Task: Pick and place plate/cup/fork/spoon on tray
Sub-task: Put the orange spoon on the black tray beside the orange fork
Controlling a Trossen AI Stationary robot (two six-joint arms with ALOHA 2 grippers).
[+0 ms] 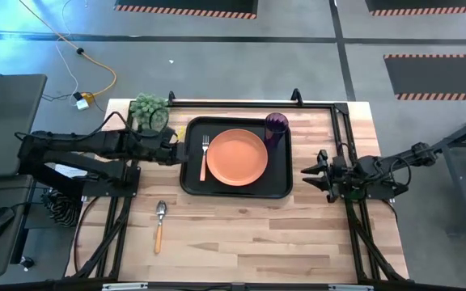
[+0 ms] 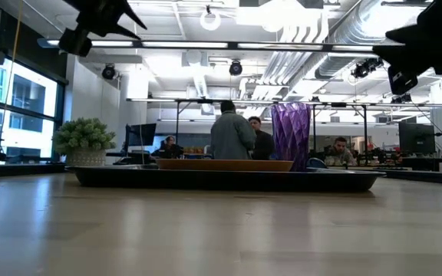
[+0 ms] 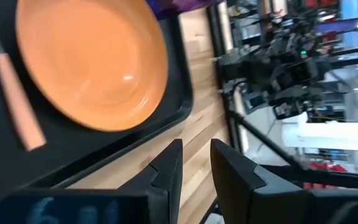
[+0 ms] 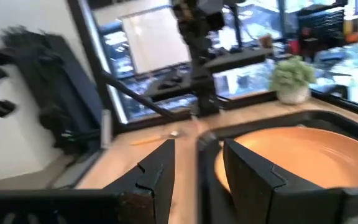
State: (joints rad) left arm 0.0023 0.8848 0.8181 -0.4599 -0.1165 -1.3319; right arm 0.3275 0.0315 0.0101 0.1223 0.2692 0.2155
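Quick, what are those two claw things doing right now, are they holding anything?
Left gripper: open, empty, at the tray's left edge.
Right gripper: open, empty, to the right of the tray.

Overhead, table-level and both facing wrist views share the tray point(image 1: 235, 187).
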